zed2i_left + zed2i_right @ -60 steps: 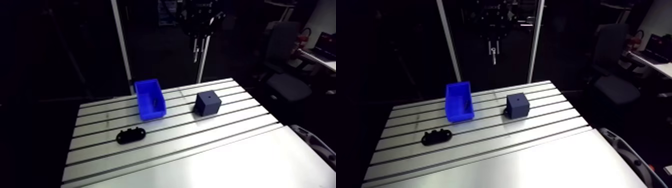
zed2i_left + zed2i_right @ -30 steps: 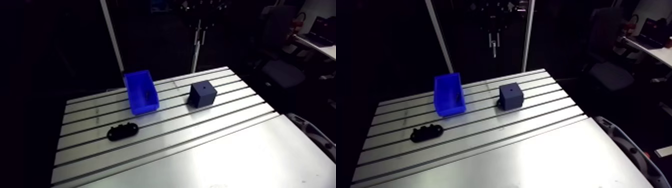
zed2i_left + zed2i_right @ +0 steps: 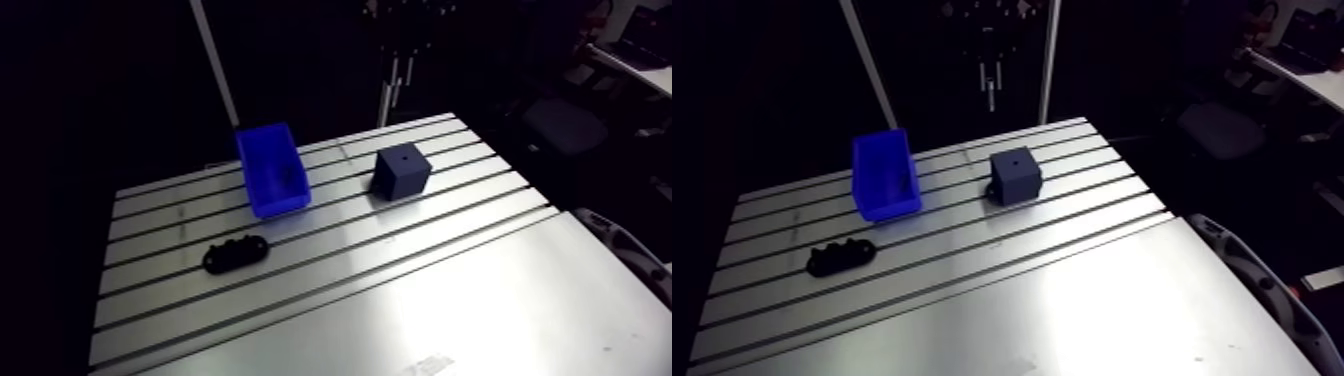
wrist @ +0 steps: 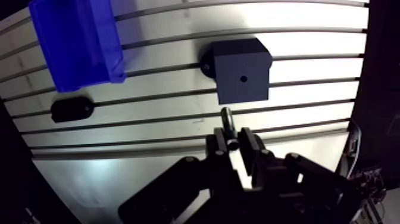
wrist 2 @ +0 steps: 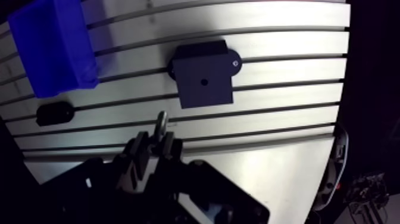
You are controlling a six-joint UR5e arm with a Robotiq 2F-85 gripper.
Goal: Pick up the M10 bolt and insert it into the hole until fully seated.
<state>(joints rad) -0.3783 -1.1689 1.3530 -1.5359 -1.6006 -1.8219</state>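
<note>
Claw [image 4: 233,142] clamps the bolt [image 4: 227,119] near the block [image 4: 241,71]

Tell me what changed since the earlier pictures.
Only the camera moved, shifting the arm view; nothing on the table moved. The gripper stays shut on the bolt, above the table near the block. The bin and black part lie as before.

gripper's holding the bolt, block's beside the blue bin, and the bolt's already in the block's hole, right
No: the bolt is not in the hole. The wrist view shows it clamped in the gripper, apart from the block, whose hole is empty. The block is beside the bin.
</note>
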